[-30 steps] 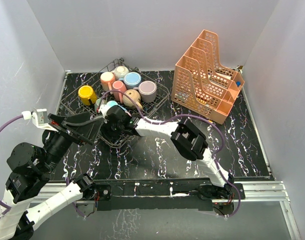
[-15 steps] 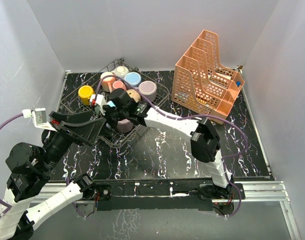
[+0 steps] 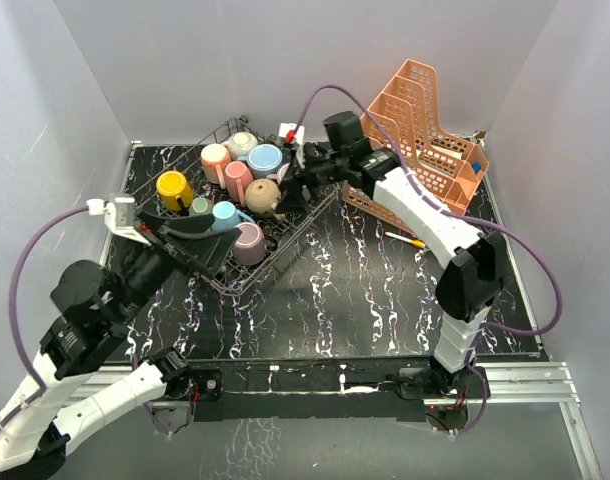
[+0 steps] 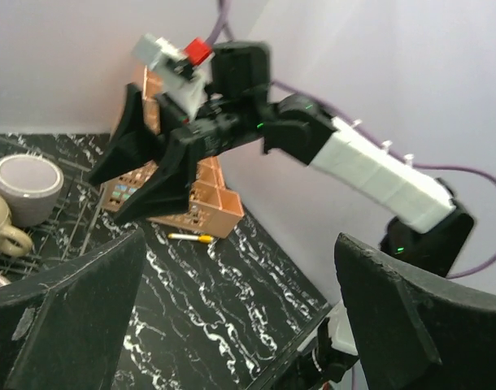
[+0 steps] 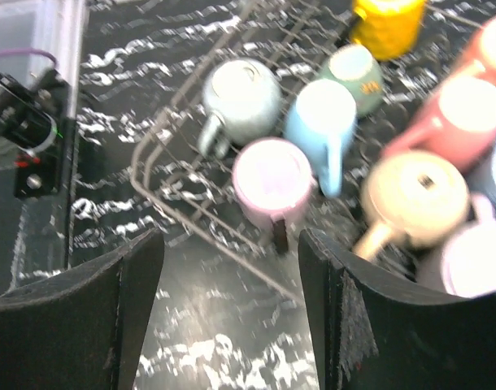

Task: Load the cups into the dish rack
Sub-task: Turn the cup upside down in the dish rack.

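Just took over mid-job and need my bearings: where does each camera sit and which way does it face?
Top external: above and behind the bases, looking down on the table; both arms show, left gripper and right gripper by the dish rack.
Left wrist: looks rightward across the table at the right gripper and orange organizer; own open fingers frame the bottom.
Right wrist: looks down into the rack; own open fingers below.
Shared: the tan cup, in all three.
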Robot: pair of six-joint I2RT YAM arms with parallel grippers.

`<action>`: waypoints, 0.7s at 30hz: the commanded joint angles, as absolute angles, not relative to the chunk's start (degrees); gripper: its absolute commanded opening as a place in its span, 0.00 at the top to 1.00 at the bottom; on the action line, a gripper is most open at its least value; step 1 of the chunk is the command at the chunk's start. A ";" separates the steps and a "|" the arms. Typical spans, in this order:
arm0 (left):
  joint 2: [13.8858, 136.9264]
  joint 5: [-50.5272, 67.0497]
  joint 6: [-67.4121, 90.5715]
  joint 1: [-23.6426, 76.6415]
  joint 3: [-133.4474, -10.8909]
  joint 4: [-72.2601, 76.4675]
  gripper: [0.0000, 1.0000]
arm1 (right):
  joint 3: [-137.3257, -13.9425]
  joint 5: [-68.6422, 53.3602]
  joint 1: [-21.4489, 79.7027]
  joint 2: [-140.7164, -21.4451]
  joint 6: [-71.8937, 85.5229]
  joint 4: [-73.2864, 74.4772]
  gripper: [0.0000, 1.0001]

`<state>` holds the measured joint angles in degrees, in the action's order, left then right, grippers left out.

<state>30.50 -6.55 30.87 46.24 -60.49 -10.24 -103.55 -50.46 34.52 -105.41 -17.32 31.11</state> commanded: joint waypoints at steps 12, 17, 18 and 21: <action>52.63 -12.63 24.28 43.57 -62.30 -17.52 0.03 | -80.63 -40.73 10.47 -76.67 -23.74 33.12 0.01; 58.45 5.29 28.41 28.21 -65.42 -14.02 0.03 | -79.17 -34.08 6.80 -70.32 -21.15 31.19 0.01; 59.65 8.67 29.73 25.66 -66.32 -13.10 0.03 | -80.33 -31.82 6.63 -69.91 -20.46 31.51 0.01; 63.68 13.58 31.16 20.94 -71.84 -13.42 0.03 | -85.68 -25.06 6.46 -68.91 -16.32 31.60 0.01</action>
<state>61.01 1.83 28.27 26.02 -64.29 -16.19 -78.83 -34.22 6.68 -71.16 -21.61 36.40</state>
